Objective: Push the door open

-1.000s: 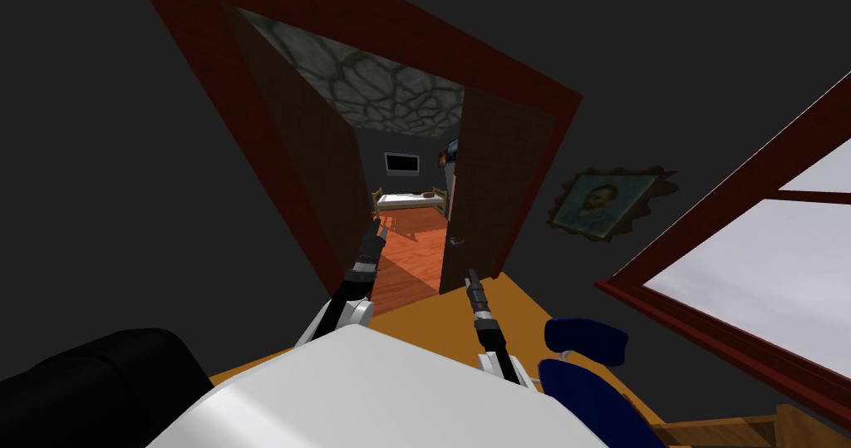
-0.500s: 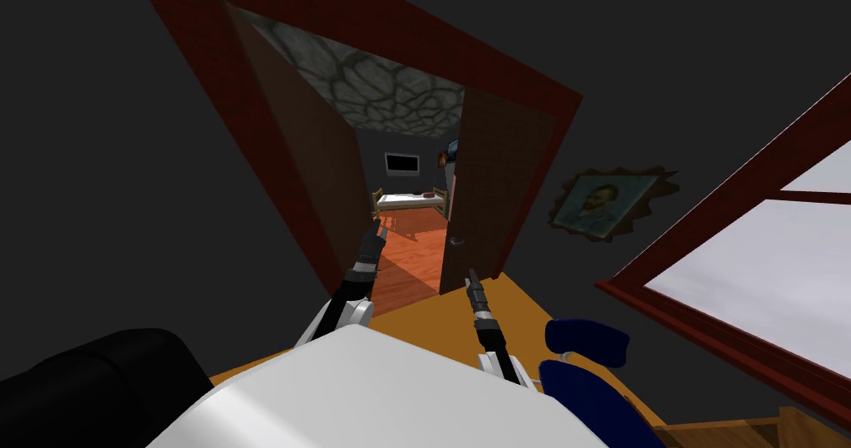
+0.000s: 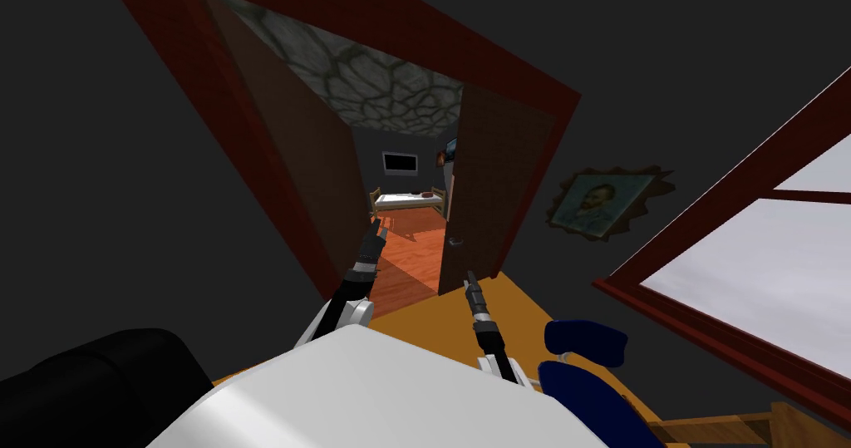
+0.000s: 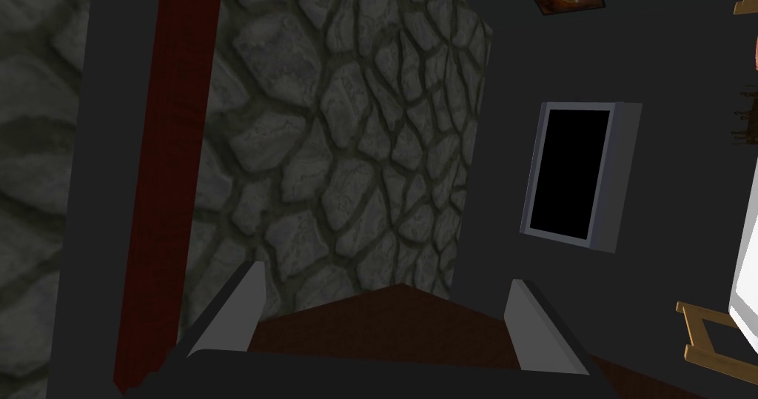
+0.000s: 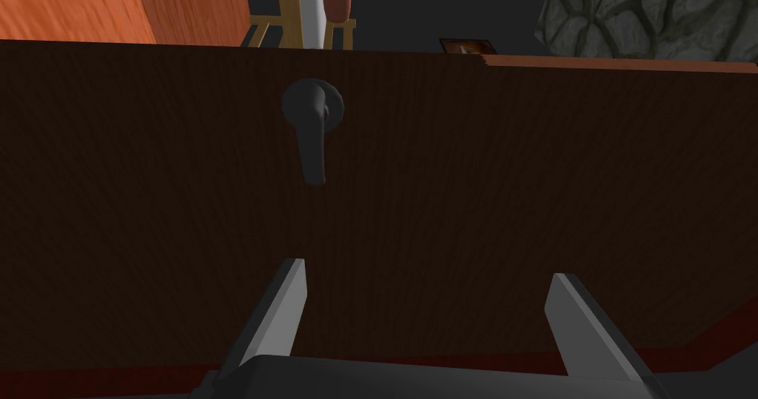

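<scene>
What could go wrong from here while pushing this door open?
The open right gripper faces the brown door near its dark lever handle; a thin finger could snag the handle or skid across the panel. The blue chair sits close on the robot's right and might get bumped.

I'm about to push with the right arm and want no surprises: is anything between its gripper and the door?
Nothing visible is. The right gripper, fingers open, faces the dark brown door directly, with bare panel ahead of it. The dark lever handle sits farther along the panel, roughly in line with one finger.
</scene>
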Controlling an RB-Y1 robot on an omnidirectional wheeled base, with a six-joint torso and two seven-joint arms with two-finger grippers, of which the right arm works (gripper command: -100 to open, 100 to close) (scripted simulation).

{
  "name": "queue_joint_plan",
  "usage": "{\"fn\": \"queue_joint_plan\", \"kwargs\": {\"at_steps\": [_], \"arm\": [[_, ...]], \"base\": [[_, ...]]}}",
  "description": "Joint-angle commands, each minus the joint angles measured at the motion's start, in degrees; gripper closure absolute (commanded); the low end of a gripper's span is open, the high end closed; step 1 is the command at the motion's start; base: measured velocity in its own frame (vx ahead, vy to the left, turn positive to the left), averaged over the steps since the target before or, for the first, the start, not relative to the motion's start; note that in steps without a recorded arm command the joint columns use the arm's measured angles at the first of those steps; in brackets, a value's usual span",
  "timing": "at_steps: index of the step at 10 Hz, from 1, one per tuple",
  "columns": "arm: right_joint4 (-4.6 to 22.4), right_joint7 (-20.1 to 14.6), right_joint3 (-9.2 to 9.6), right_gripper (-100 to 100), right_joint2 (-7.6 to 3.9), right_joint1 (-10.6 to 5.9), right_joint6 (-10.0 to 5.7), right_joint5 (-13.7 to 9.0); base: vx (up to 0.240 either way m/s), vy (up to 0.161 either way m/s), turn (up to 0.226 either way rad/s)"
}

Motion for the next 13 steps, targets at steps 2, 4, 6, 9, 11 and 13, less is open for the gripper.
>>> {"fn": "queue_joint_plan", "kwargs": {"at_steps": [2, 4, 6, 9, 11, 13], "arm": [[0.2, 0.0, 0.09, -100, -0.03, 0.00, -0.07, 0.0], [0.2, 0.0, 0.09, -100, -0.03, 0.00, -0.07, 0.0], [0.2, 0.0, 0.09, -100, -0.03, 0.00, -0.07, 0.0], [0.2, 0.0, 0.09, -100, -0.03, 0.00, -0.07, 0.0], [1.3, -0.2, 0.75, -100, -0.10, 0.03, -0.42, 0.3], [1.7, -0.3, 0.94, -100, -0.12, 0.04, -0.53, 0.3]], "base": [[-0.006, 0.005, 0.030], [0.009, -0.002, -0.013], [0.000, 0.001, 0.004], [-0.008, 0.004, 0.027], [0.049, -0.004, -0.026], [0.022, -0.004, -0.028]]}}
